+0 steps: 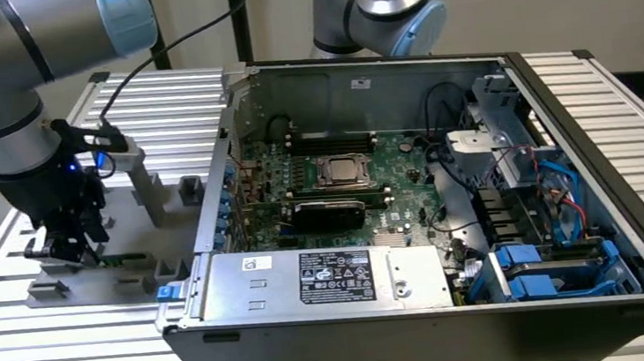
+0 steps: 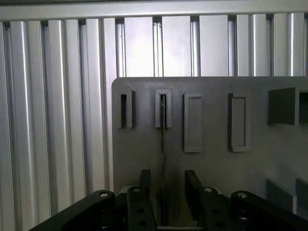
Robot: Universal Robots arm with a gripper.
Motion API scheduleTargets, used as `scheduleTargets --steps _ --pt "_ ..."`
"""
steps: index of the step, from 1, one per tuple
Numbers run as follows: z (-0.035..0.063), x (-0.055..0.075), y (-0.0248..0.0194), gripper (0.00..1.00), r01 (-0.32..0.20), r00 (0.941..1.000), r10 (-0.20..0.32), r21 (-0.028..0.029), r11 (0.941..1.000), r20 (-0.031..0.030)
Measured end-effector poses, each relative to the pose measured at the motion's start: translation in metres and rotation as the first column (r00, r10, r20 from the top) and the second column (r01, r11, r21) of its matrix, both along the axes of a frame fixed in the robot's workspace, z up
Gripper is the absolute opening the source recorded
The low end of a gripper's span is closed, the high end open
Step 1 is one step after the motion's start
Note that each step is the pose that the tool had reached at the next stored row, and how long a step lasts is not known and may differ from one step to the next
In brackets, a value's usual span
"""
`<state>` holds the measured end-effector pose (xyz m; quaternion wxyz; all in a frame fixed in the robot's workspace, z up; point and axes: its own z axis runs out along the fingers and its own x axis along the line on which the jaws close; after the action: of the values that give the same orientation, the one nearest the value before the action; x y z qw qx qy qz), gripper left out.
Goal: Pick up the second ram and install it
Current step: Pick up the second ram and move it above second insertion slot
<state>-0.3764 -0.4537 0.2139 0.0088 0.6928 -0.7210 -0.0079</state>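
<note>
The second ram (image 2: 163,144) is a thin green stick standing on edge in a slotted holder on the grey fixture plate (image 2: 216,163). In the wrist view I see it edge-on, running between my fingers. My gripper (image 2: 168,182) is open and straddles it, with a gap on each side of the stick. In the exterior view my gripper (image 1: 69,249) hangs low over the fixture plate (image 1: 78,291) at that view's left, and a bit of the green ram (image 1: 120,259) shows beside it. The open computer case (image 1: 429,312) lies to the exterior view's right.
Inside the case are the motherboard (image 1: 400,186), a silver CPU socket (image 1: 342,171), a black-topped card (image 1: 325,209) and dark memory slots (image 1: 330,138) behind the socket. A second arm (image 1: 382,6) stands behind the case. Grey holder blocks (image 1: 189,189) rise from the plate. The slatted aluminium table (image 1: 55,348) surrounds everything.
</note>
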Motion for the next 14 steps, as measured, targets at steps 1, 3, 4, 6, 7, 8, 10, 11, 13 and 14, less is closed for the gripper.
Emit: scheduleTargets --steps 1,3,4,6,7,8,10,11,13,14 --pt "-0.0018 0.0 0.0 0.42 -0.001 1.0 0.001 -0.0001 1.0 -0.0001" --pt "-0.0054 0.0 0.0 0.42 -0.002 1.0 0.002 -0.0001 1.0 -0.0001" --pt "-0.0073 0.0 0.0 0.42 -0.003 1.0 0.003 0.0 1.0 -0.0001" --pt "-0.0109 0.0 0.0 0.42 -0.006 1.0 0.006 0.0002 1.0 0.0" --pt "-0.0126 0.0 0.0 0.42 -0.007 1.0 0.007 0.0004 1.0 0.0" --pt "-0.0137 0.0 0.0 0.42 -0.009 1.0 0.009 0.0005 1.0 -0.0001" --pt "-0.0149 0.0 0.0 0.42 -0.017 0.9999 0.017 0.0015 0.9999 -0.0002" --pt "-0.0151 0.0 0.0 0.42 -0.022 0.9998 0.022 0.0019 0.9998 -0.0002" --pt "-0.0157 0.0 0.0 0.42 -0.031 0.9995 0.031 0.0024 0.9995 -0.0001" --pt "-0.0159 0.0 0.0 0.42 -0.035 0.9994 0.035 0.0024 0.9994 -0.0001"
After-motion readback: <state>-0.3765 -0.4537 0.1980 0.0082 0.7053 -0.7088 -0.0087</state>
